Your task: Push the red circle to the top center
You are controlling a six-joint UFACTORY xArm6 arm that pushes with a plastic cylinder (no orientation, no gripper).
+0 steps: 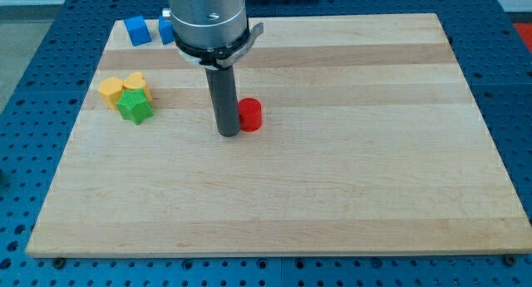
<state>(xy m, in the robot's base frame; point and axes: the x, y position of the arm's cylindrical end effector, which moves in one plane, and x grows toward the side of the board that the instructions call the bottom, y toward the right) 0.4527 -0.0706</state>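
The red circle (250, 115) is a short red cylinder standing on the wooden board (332, 187), a little to the view's left of the board's middle. My tip (229, 133) is the lower end of the dark rod, which comes down from the grey arm head at the view's top. The tip rests on the board just to the view's left of the red circle, touching or almost touching its side.
A blue cube (138, 31) and a second blue block (167, 30), partly hidden by the arm head, sit at the board's top left. A yellow block (112, 91), another yellow block (134, 82) and a green star (134, 106) cluster at the left.
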